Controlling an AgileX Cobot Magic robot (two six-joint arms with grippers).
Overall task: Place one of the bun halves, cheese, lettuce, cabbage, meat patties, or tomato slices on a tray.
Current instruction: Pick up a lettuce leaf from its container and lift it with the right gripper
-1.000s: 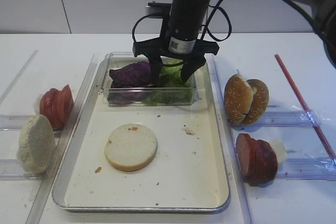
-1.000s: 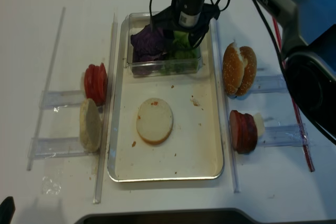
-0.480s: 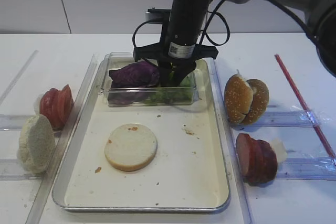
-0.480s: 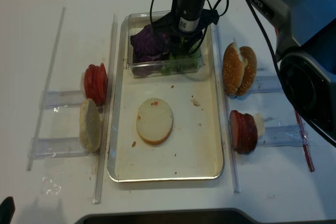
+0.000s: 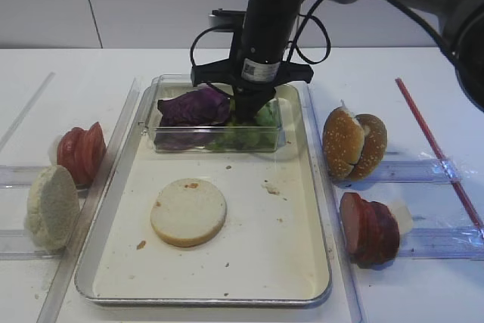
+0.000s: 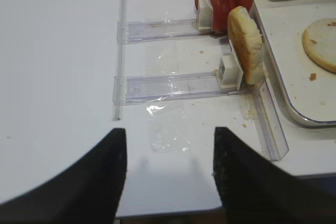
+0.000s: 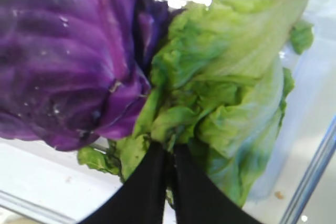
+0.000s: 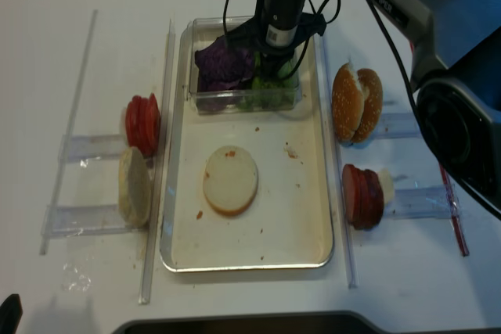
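My right gripper (image 7: 167,169) pinched the crinkled light-green lettuce (image 7: 231,103); purple cabbage leaves (image 7: 68,61) touching it might snag and lift too.

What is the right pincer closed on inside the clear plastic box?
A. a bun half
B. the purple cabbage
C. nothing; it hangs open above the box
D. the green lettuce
D: in the right wrist view the right pincer has its fingertips pinched together on the lower edge of the lettuce, with the purple cabbage lying beside it, ungripped.

Lettuce (image 5: 261,122) partly behind the arm, grip point perhaps hidden
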